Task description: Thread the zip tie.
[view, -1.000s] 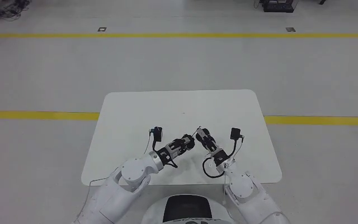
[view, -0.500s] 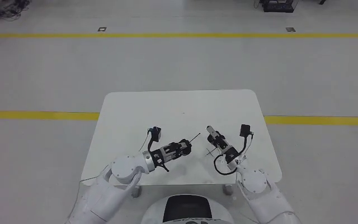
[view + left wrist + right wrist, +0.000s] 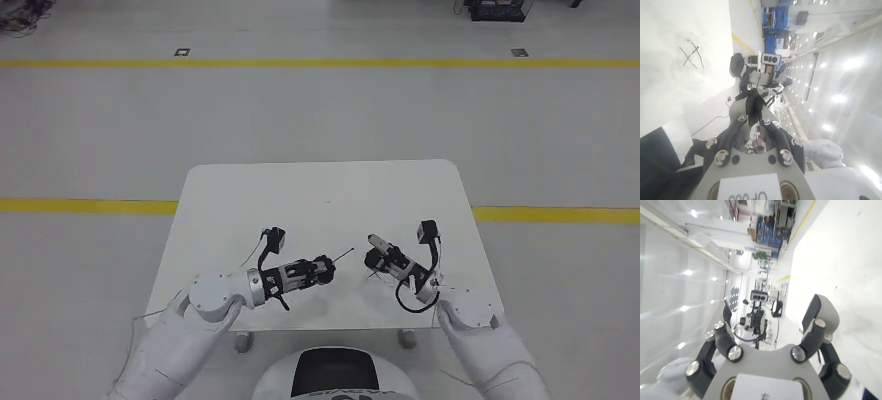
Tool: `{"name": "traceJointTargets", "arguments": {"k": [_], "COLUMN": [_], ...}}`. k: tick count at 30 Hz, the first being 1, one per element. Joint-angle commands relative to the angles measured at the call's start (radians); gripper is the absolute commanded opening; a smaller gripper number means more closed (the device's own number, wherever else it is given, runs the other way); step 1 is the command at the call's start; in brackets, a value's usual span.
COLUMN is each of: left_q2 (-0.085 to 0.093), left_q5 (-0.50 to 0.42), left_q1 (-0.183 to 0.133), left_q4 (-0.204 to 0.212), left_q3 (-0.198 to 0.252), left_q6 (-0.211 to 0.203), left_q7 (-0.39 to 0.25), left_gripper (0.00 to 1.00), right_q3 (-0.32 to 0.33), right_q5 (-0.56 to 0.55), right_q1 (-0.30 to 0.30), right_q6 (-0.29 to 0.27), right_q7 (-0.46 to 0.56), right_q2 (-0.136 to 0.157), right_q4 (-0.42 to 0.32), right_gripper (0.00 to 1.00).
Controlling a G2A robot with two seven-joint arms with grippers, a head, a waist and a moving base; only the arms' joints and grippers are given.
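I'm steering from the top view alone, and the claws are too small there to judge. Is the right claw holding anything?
Observer: No. Its wrist view shows the right claw open, with nothing in it.
Operator: And the other one?
Observer: Its wrist view shows the left claw shut tight, gripping the zip tie.
Operator: Anything else lying around?
Observer: The left wrist view shows loose ties lying crossed on the table.
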Motion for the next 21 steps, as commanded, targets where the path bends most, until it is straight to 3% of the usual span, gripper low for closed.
{"name": "traceJointTargets", "arguments": {"k": [1, 8, 16, 19, 21], "left_q2": [0.007, 0.020, 0.021, 0.021, 0.022], "left_q5": [-0.007, -0.015, 0.014, 0.042, 0.041], "left_q1": [0.003, -0.006, -0.016, -0.023, -0.034], "left_q4": [0.008, 0.020, 0.013, 0.009, 0.005], "left_q3": [-0.016, -0.011, 0.005, 0.032, 0.051], "left_q6": [-0.011, -0.030, -0.030, -0.025, -0.036], "left_q7": [-0.055, -0.164, -0.184, -0.183, -0.224], "left_gripper": [0.00, 0.00, 0.00, 0.00, 0.00], "right_q3": [0.011, 0.002, 0.000, -0.011, -0.028], "right_q5": [0.052, 0.153, 0.153, 0.155, 0.173], "right_q1": [0.023, 0.101, 0.109, 0.109, 0.130], "right_q6": [-0.003, 0.002, 0.007, 0.021, 0.022], "right_q7": [0.179, 0.435, 0.449, 0.452, 0.536], "right_q2": [0.008, 0.021, 0.022, 0.022, 0.024], "right_q4": [0.043, 0.162, 0.174, 0.181, 0.201], "right_gripper": [1.00, 1.00, 1.00, 1.00, 1.00]}}
